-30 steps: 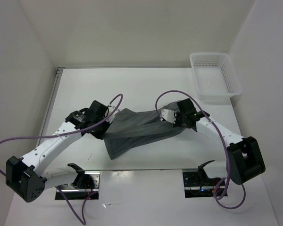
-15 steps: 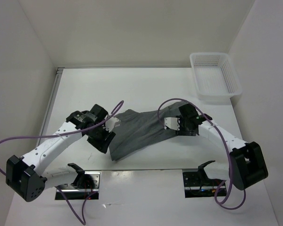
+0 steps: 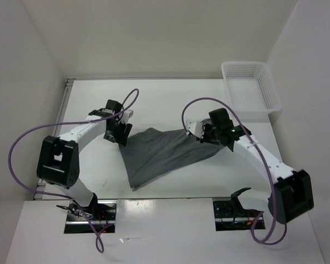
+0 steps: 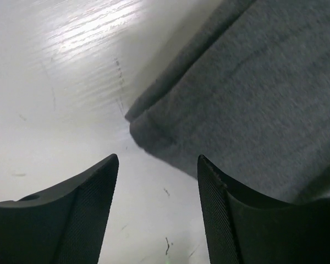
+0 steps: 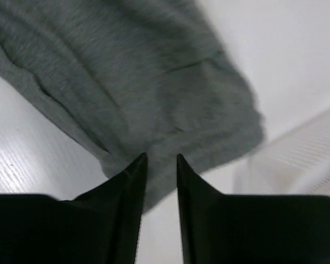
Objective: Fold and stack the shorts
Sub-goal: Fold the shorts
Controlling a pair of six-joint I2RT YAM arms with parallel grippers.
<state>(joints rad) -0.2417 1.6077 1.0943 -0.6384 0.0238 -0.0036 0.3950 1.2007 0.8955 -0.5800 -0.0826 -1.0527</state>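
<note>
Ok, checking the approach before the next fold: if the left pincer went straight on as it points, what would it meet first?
Likely the corner of the shorts, lying just ahead of the open left pincer; depth is unclear, so it might touch the table just short of it.

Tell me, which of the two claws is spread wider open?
The left claw: its fingers stand far apart by a corner of the grey shorts, holding nothing. The right claw leaves only a narrow slit between its fingers.
</note>
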